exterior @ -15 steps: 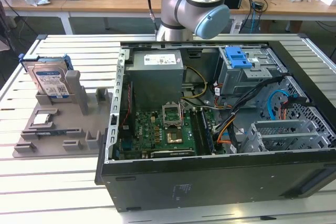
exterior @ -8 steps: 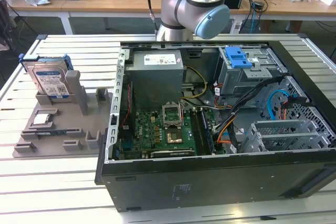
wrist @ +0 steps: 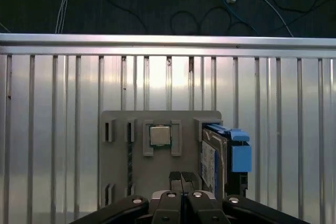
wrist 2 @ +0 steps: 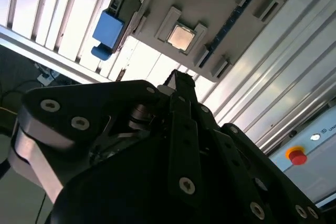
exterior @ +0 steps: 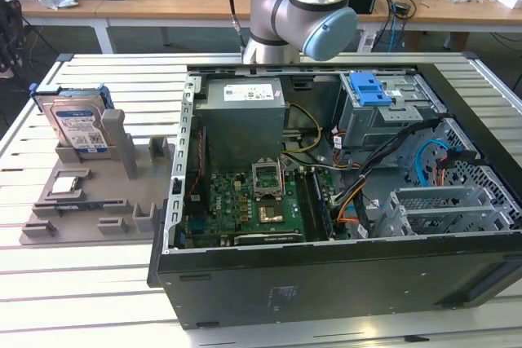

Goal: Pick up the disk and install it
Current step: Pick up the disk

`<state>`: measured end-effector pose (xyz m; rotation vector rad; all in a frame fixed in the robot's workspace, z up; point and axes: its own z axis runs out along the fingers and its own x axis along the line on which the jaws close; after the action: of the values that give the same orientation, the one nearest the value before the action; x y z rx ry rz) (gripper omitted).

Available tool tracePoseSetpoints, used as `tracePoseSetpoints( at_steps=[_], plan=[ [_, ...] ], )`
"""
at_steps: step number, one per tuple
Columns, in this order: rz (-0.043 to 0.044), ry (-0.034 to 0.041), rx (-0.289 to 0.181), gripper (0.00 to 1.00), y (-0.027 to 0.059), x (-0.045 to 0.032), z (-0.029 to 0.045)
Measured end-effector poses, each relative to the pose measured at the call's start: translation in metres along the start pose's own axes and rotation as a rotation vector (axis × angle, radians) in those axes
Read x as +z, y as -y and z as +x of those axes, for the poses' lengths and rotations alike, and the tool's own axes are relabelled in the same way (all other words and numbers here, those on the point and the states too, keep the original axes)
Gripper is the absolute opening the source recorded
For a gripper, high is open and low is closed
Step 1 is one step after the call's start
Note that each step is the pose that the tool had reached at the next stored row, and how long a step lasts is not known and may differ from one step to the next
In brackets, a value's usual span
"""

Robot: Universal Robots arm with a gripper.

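Standing on its short edge in a slot of the grey fixture (exterior: 122, 195), the disk (exterior: 77, 124) sits at the exterior view's left, label facing outward and blue rails (wrist: 239, 153) framing its body. It is untouched and not yet picked up. That upright seating looks deliberate: it leaves the top edge and both flat faces free, so fingers coming from above could close across the thickness. A processor chip (wrist: 160, 135) lies flat in its own pocket just beside the disk, and the fixture rests on the slatted table (exterior: 81, 283). The gripper (wrist: 181, 176) hangs above the fixture with its two fingers pressed together and nothing between them. In the first wrist view its tip lines up with the chip's side of the tray, beside the disk and clear of it. Farther off, toward the exterior view's right, the computer case (exterior: 326, 276) lies on its side with the panel off, so the drive cage (exterior: 383, 116) with its blue latch (exterior: 367, 87) opens upward, probably so a drive can be lowered in. The arm (exterior: 302, 6) rises behind the case.
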<state>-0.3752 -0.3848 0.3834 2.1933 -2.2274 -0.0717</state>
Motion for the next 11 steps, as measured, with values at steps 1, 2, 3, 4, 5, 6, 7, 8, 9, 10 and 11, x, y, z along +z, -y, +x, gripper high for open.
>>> tracePoseSetpoints(
  at_steps=[1,2,3,4,5,6,7,8,9,10,11],
  plan=[
    [0.0004,0.0008,0.018,0.11,0.0,0.0,0.0],
    [0.0008,0.0015,0.036,0.11,0.0,0.0,0.0],
    [0.001,0.0022,0.05,0.11,0.0,0.0,0.0],
    [0.0015,0.0029,0.068,0.11,0.0,0.0,0.0],
    [0.0016,0.003,0.071,0.11,0.0,0.0001,0.0],
    [0.0016,0.0031,0.071,0.11,0.0,0.0001,0.0],
    [0.0015,0.0031,0.071,0.11,0.0,0.0,0.0],
    [0.0016,0.0031,0.071,0.11,0.0,0.0,0.0],
    [0.0016,0.0031,0.071,0.11,0.0,0.0,0.0],
    [0.0016,0.0031,0.071,0.11,0.0,0.0,0.0],
    [0.0016,0.0031,0.071,0.17,0.0,0.0,0.0]
  ],
)
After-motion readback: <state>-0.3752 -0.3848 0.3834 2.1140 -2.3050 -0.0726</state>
